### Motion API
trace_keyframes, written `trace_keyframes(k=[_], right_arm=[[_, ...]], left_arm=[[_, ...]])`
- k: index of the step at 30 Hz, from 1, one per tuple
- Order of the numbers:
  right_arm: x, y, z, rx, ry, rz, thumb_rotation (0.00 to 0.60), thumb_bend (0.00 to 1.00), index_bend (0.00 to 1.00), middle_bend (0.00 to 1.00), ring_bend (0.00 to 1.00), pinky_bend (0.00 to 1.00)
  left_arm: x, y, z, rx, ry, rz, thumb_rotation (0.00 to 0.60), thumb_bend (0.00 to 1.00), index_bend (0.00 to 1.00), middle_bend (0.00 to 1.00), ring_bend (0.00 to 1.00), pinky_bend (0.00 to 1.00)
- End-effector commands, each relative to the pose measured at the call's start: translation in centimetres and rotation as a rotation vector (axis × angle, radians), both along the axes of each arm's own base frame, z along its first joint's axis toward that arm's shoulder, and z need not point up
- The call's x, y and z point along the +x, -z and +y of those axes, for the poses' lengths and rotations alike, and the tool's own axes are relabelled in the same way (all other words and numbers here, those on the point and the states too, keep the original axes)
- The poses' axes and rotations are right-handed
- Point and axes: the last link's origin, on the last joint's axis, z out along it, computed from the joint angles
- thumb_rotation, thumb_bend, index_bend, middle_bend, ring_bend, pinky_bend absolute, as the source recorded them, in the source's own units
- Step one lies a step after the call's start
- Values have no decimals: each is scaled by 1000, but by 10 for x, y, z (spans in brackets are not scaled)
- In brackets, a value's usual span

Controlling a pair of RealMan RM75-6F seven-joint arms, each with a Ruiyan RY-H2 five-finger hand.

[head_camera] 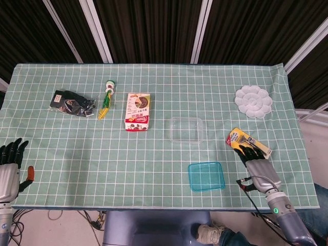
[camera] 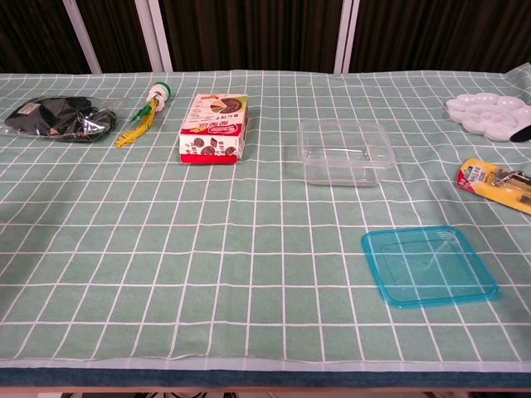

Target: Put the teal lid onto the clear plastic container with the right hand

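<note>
The teal lid (head_camera: 206, 176) (camera: 429, 265) lies flat near the table's front edge, right of centre. Behind it and slightly to the left stands the clear plastic container (head_camera: 186, 129) (camera: 344, 152), upright and uncovered. My right hand (head_camera: 256, 164) hovers to the right of the lid with its dark fingers stretched out and apart, holding nothing. Its fingertips reach over the razor pack (head_camera: 248, 143). In the chest view only a dark tip (camera: 523, 133) of it shows at the right edge. My left hand (head_camera: 9, 166) stays at the front left corner, fingers apart, holding nothing.
A white palette (head_camera: 253, 101) (camera: 489, 114) sits at the back right. The razor pack (camera: 498, 182) lies right of the container. A snack box (head_camera: 138, 111) (camera: 214, 127), a green and yellow item (head_camera: 106, 99) and a black bag (head_camera: 72, 102) lie to the left.
</note>
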Motion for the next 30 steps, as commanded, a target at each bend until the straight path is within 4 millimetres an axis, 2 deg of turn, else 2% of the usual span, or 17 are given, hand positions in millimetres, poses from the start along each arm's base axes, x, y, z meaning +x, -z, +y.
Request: trace_keyframes(k=[1,12,15,30], right_arm=[[19,30,-3,80,-37,22,600,160,0,0,0,0],[37,67,-5,134,4,22,600,160,0,0,0,0],[36,76,-3,143,19,15,600,160,0,0,0,0],[39,96,-8,153,23,16,600,160,0,0,0,0]], left_arm=[[-1,0,0,-3,-4,2,600,542,83,0,0,0],[-2,0,0,-6,-17,6,600,542,79,0,0,0],[-1,1,0,-8,-12,6,600,542,78,0,0,0],[-1,1,-1,-12,-11,2,600,542,78,0,0,0]])
